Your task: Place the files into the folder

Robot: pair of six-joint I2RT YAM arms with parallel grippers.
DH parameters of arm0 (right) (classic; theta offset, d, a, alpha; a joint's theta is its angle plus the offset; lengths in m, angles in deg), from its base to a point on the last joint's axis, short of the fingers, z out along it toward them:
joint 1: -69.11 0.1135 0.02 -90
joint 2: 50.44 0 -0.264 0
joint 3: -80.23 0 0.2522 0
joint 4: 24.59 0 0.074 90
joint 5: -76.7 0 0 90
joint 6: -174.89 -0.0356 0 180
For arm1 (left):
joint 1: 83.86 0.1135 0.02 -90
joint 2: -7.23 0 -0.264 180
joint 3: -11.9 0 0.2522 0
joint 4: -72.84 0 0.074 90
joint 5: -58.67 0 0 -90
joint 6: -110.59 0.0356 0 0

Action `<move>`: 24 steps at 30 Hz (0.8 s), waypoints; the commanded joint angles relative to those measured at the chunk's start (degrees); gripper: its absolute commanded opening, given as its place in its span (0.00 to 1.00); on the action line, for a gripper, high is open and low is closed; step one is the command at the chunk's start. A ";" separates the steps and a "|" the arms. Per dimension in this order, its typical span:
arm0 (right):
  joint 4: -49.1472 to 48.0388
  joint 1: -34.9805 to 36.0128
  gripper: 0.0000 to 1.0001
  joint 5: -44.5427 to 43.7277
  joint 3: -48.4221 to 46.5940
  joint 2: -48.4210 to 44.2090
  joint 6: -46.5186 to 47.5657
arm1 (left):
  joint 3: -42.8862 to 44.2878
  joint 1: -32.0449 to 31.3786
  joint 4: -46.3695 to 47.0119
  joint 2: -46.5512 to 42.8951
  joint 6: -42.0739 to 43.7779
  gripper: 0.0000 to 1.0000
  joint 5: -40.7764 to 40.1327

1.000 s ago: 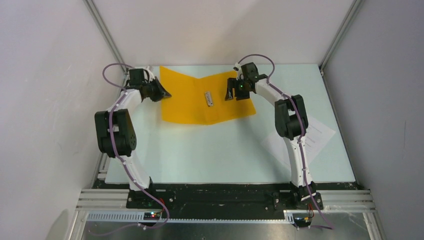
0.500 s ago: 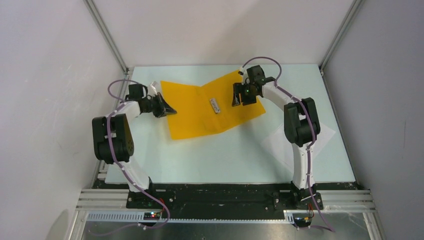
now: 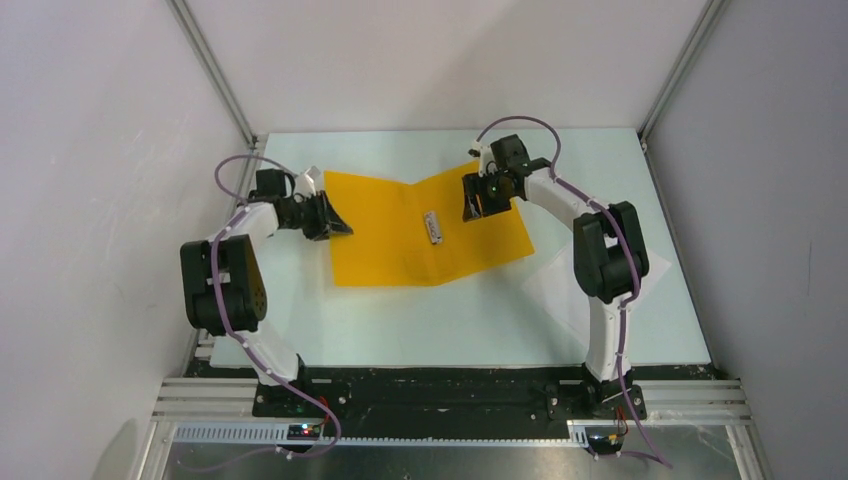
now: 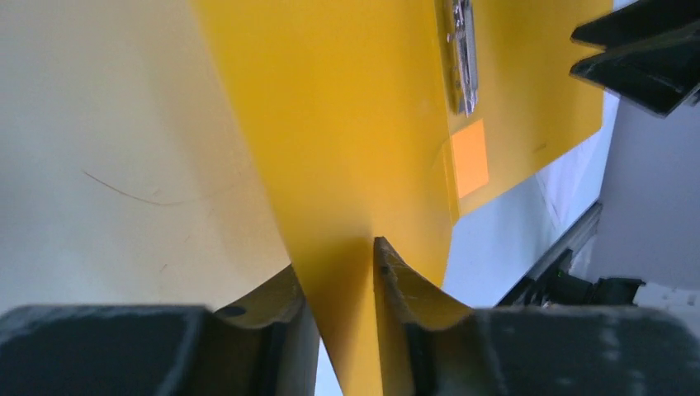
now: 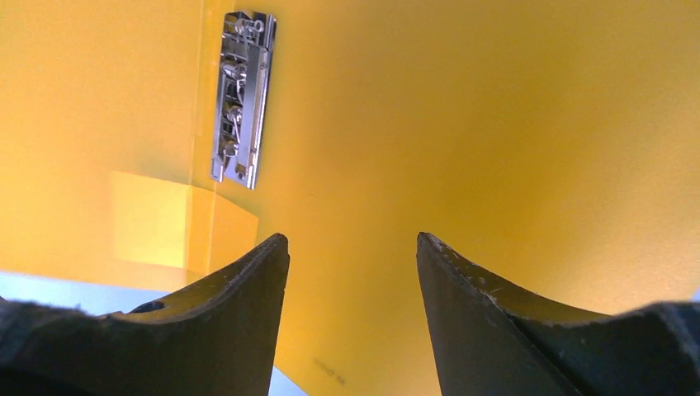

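Note:
The orange-yellow folder (image 3: 400, 240) lies open at the table's far middle, with a metal clip (image 3: 433, 226) along its fold. My left gripper (image 3: 337, 226) is letting go of the folder's left edge; in the left wrist view the yellow flap (image 4: 355, 124) is still between its fingers. My right gripper (image 3: 478, 200) is open just above the right flap; in the right wrist view the gripper (image 5: 353, 243) is empty over the yellow card (image 5: 462, 124). The files (image 3: 652, 266), white printed sheets, lie on the table at the right, partly hidden behind my right arm.
White walls with aluminium frame posts close in the table on the left, back and right. The metal clip also shows in the left wrist view (image 4: 462, 49) and the right wrist view (image 5: 241, 99). The black base rail (image 3: 440, 392) runs along the near edge.
The folder has slid toward the near side and a little right, pulled by my left gripper. My right gripper moved with it and stays over the right flap.

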 commanded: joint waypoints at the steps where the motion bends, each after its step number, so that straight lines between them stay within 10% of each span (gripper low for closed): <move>1: -1.00 -0.85 0.62 -0.41 0.92 0.81 1.77 | 6.70 0.24 -2.94 -0.81 1.96 0.41 -4.57; 7: -1.63 -1.15 0.59 -0.14 0.72 2.33 1.80 | 18.43 0.15 -6.04 -7.15 -1.68 0.74 -22.64; 15: -2.26 -0.56 0.60 -0.64 -1.73 4.28 1.79 | 45.38 -12.45 -5.75 3.12 -8.77 0.75 -21.12; 24: -2.44 -0.51 0.60 -1.51 -1.75 4.22 1.78 | 37.73 -23.19 -5.72 14.29 -17.57 0.69 -32.71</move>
